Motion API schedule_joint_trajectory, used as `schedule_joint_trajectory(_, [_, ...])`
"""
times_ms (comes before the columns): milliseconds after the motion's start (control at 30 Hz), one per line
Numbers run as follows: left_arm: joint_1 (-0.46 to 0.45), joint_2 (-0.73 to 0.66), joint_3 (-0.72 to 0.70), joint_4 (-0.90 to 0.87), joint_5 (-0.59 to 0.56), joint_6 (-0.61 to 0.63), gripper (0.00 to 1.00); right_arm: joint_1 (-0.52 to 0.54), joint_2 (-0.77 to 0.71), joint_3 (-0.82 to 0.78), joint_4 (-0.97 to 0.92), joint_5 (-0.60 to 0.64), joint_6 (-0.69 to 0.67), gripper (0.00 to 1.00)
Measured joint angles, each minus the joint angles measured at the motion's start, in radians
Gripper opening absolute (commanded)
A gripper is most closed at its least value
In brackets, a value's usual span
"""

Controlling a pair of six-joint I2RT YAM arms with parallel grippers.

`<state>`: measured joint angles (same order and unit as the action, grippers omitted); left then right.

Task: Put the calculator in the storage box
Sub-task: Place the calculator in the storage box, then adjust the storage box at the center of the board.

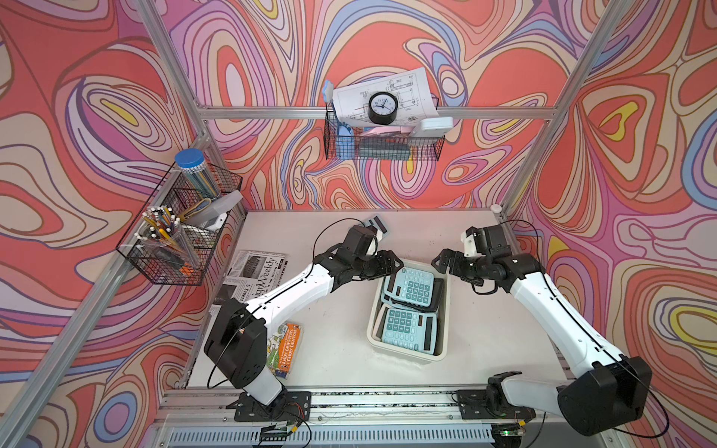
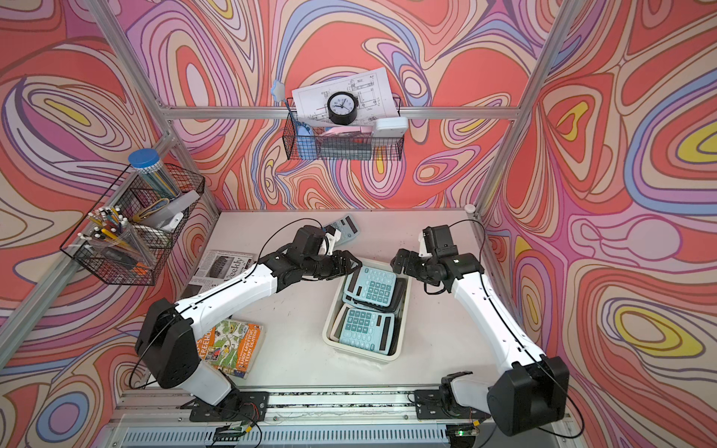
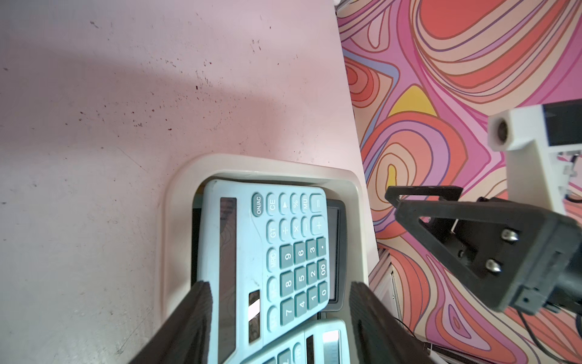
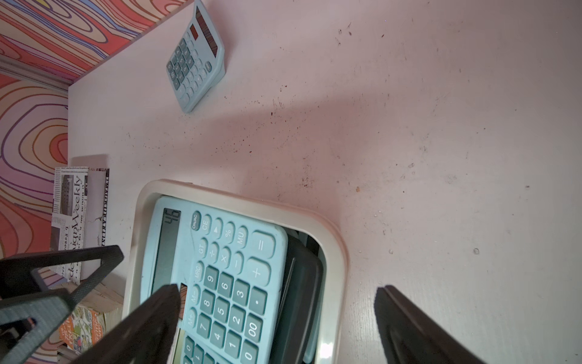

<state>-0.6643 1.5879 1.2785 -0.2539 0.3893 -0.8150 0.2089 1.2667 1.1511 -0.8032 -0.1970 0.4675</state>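
The cream storage box [image 1: 371, 327] [image 2: 328, 329] stands mid-table. Two light-blue calculators lie in it on top of dark ones. The far calculator [image 1: 412, 289] [image 2: 373, 286] rests tilted, and the near calculator [image 1: 404, 329] [image 2: 364, 329] lies flatter. My left gripper [image 1: 394, 264] [image 3: 278, 285] hovers open over the box's far left corner. Its fingers straddle the far calculator [image 3: 252, 245] without gripping it. My right gripper [image 1: 442, 264] [image 4: 277, 290] is open above the box's far right corner, holding nothing. A third light-blue calculator [image 1: 374, 224] [image 4: 195, 63] lies on the table at the back.
A newspaper [image 1: 254, 267] and a book [image 1: 287, 349] lie at the table's left. One black wire basket [image 1: 182, 229] of pens hangs on the left wall. A second wire basket [image 1: 382, 145] with a clock [image 1: 383, 108] hangs on the back wall.
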Motion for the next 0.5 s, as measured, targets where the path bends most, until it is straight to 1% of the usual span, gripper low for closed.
schedule_joint_trajectory(67, [0.000,-0.033,0.007,-0.034,-0.026,0.020,0.73,0.000,-0.010,-0.013,0.000,-0.011,-0.006,0.98])
schedule_joint_trajectory(233, [0.021,-0.105,0.013,-0.114,-0.080,0.061,0.78,0.000,-0.032,-0.065,0.002,-0.055,-0.019,0.98])
schedule_joint_trajectory(333, [0.080,-0.158,-0.019,-0.129,-0.085,0.074,0.79,0.000,-0.032,-0.103,0.003,-0.090,-0.028,0.98])
schedule_joint_trajectory(500, [0.242,-0.277,-0.178,-0.131,-0.057,0.074,0.82,0.000,-0.028,-0.148,0.029,-0.195,-0.033,0.97])
